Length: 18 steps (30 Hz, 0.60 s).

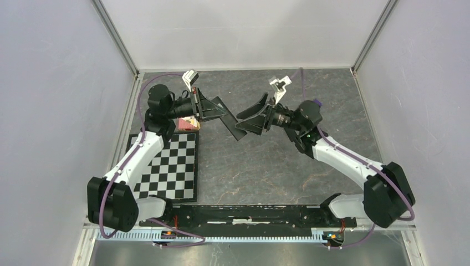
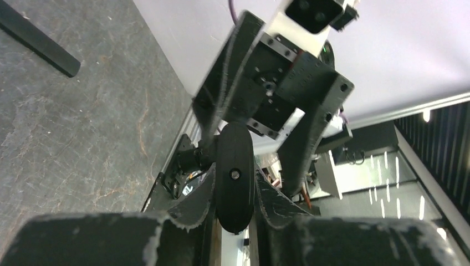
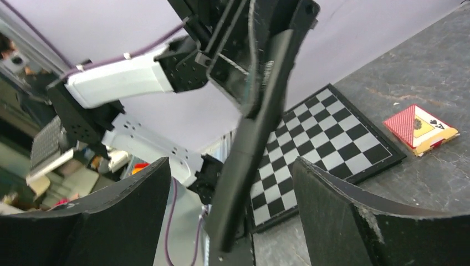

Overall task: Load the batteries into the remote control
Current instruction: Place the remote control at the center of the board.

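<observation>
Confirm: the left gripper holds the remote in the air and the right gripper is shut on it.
Not shut: the right gripper is open, its jaws either side of the remote, as the right wrist view shows. The left gripper does hold it.

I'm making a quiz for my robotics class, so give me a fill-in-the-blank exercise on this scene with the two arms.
1. The left claw is shut on the ___, a slim black bar.
2. The right claw is ___, with one finger on each side of that bar.
3. The red pack of playing cards lies beside the ___.
Missing words: remote control; open; chessboard.
</observation>
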{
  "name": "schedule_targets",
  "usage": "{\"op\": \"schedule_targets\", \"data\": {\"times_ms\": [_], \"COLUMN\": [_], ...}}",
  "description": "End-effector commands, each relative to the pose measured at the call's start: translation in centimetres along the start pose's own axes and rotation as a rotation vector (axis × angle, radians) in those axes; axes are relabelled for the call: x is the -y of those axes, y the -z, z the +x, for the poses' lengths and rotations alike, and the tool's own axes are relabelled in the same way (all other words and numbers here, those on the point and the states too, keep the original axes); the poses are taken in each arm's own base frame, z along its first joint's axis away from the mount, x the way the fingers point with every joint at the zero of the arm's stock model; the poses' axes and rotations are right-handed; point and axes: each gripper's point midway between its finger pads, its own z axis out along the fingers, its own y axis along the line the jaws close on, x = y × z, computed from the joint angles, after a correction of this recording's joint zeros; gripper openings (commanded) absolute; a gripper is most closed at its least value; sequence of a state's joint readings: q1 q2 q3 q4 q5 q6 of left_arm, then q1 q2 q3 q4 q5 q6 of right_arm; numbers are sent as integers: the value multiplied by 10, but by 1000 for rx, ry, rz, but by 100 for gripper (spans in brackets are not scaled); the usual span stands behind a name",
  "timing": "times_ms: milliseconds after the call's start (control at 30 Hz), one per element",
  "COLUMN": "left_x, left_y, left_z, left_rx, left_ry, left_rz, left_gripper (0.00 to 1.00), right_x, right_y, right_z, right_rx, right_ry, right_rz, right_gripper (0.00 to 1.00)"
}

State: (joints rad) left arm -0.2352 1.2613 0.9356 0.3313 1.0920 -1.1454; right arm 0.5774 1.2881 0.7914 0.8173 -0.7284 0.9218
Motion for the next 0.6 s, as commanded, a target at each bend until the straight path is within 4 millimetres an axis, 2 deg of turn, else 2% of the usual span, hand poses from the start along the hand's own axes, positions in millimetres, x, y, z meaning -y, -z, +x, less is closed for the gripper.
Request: {"op": "schedule_targets", "data": {"times_ms": [0, 133, 300, 467, 567], "left_x": [36, 40, 39, 40, 41], "left_y": [13, 16, 16, 16, 17], "left_z": [19, 23, 23, 20, 22], "left_rx": [-73, -81, -71, -46, -44], "left_ry": [-206, -241, -255, -290, -312], "left_rz": [108, 118, 114, 108, 108], "left_gripper": [2, 2, 2, 2, 2], "right_x": [3, 14, 11, 4, 5], "right_y": [-9, -14, -25, -34, -36], "right_z": [14, 19, 27, 38, 44], "right_rx": [-218, -312, -342, -360, -372], "right_ry": [149, 202, 162, 143, 115], "right_rz": [-78, -56, -92, -115, -120], "right_gripper": [80, 69, 55, 58, 52]}}
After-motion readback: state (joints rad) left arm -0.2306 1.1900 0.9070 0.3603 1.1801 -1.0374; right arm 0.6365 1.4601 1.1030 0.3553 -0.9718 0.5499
